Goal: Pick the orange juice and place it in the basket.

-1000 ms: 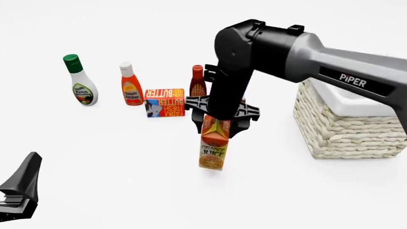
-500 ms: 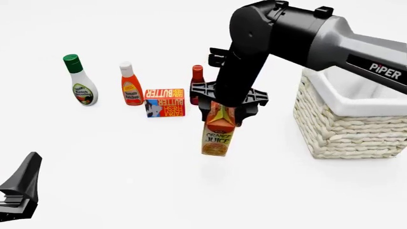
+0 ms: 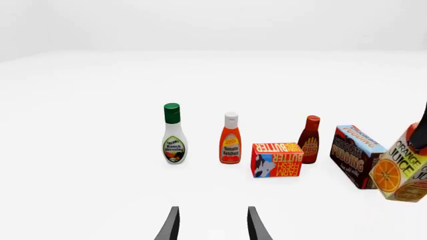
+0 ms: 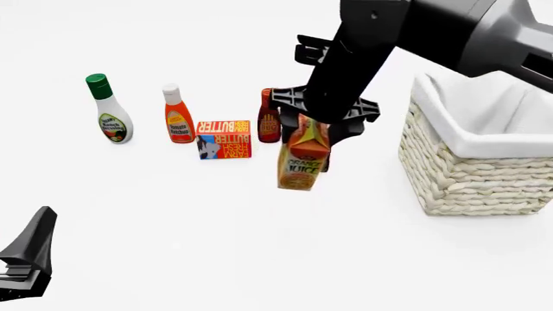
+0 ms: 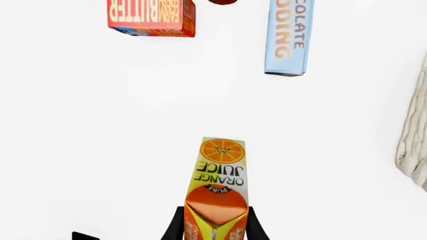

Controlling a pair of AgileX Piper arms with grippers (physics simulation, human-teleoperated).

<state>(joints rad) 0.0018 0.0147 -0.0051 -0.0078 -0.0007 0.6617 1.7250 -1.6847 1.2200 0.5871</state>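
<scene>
I'm looking at a plain white surface [image 4: 173, 246] under an equally blank pale room. My right pincer [image 5: 213, 227] grips the tall orange gable-top juice carton [image 4: 304, 159] by its top, tilted and lifted clear of the surface, left of the cream woven wicker basket [image 4: 467, 175] with white cloth lining. My left pincer [image 3: 211, 225] stands parted, holding nothing. The right arm hides the chocolate pudding box [image 3: 357, 155] from the front camera; the basket is cut off at the frame edge.
</scene>
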